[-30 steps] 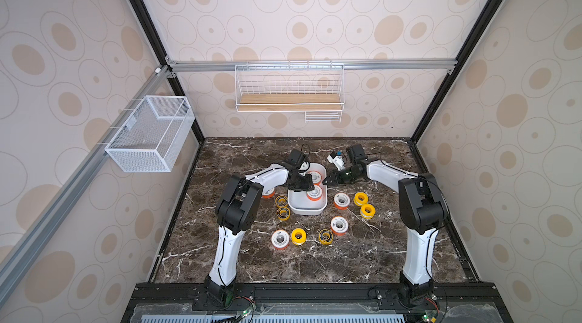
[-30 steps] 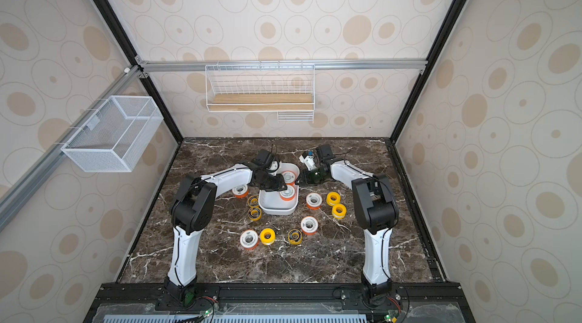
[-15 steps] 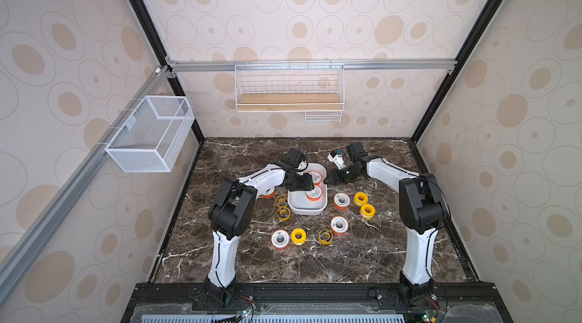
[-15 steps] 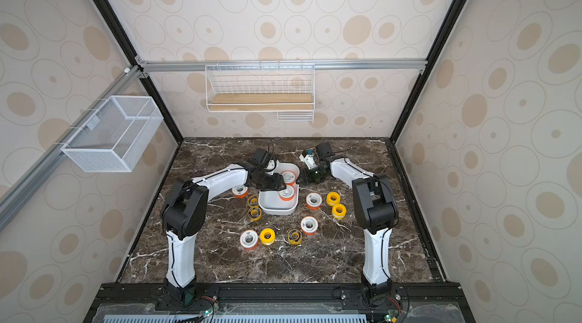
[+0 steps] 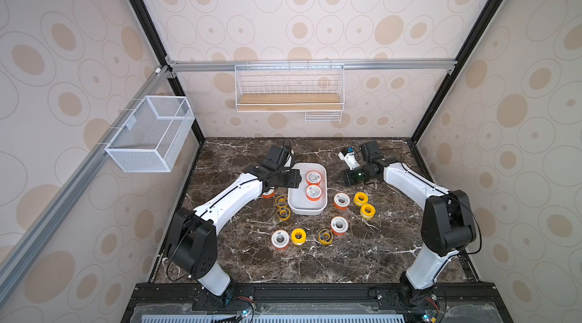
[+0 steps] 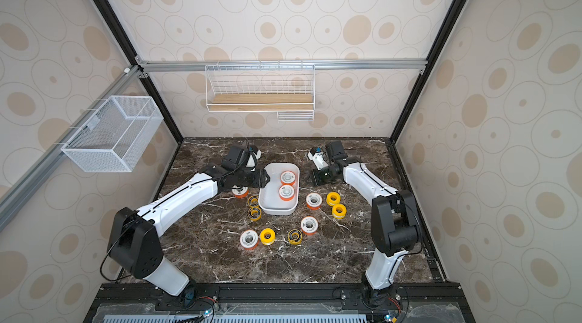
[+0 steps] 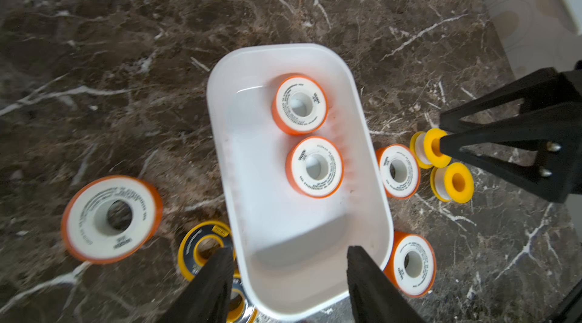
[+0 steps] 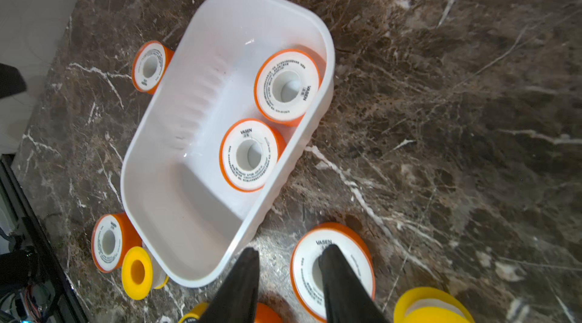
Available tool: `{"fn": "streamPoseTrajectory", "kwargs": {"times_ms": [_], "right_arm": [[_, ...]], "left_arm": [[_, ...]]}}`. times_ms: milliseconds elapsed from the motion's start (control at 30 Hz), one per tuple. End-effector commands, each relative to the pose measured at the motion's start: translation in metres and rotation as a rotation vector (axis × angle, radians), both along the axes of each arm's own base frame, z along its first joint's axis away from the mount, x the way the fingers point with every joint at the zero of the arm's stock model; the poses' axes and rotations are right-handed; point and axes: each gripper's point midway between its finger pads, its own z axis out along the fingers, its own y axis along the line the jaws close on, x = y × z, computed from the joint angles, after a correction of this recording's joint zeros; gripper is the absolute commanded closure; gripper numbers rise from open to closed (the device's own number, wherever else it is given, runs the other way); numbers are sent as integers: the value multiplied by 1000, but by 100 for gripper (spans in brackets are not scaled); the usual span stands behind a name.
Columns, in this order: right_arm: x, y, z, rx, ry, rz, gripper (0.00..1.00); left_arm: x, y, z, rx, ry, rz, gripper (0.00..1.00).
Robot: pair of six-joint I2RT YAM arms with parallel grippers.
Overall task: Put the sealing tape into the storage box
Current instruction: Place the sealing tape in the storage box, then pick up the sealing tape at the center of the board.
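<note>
Holds nothing in the left gripper [image 5: 297,178] — jaws wide, at the left rim of the storage box [image 5: 307,211]. Holds nothing in the right gripper [image 5: 341,178], jaws narrowly parted, just right of the box's far end. Inside, toward the far end, two orange spools of sealing tape [image 5: 314,177] — ten more on the marble table [image 5: 378,252] around it.
</note>
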Motion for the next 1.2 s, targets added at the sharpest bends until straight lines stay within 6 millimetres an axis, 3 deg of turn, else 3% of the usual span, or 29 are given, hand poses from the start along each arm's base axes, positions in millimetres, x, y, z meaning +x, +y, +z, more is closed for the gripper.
{"fn": "streamPoseTrajectory", "kwargs": {"times_ms": [0,333,667,1167], "right_arm": [[-17,-15,-13,-68,24,7,61],[-45,-23,-32,-69,42,12,60],[-56,-14,-58,-131,62,62,55],[-46,-4,-75,-279,33,89,49]], "left_arm": [[-11,34,10,78,-52,72,39],[-53,102,8,88,-99,227,37],[-64,110,6,85,-114,240,35],[-64,109,0,96,-99,223,35]]}}
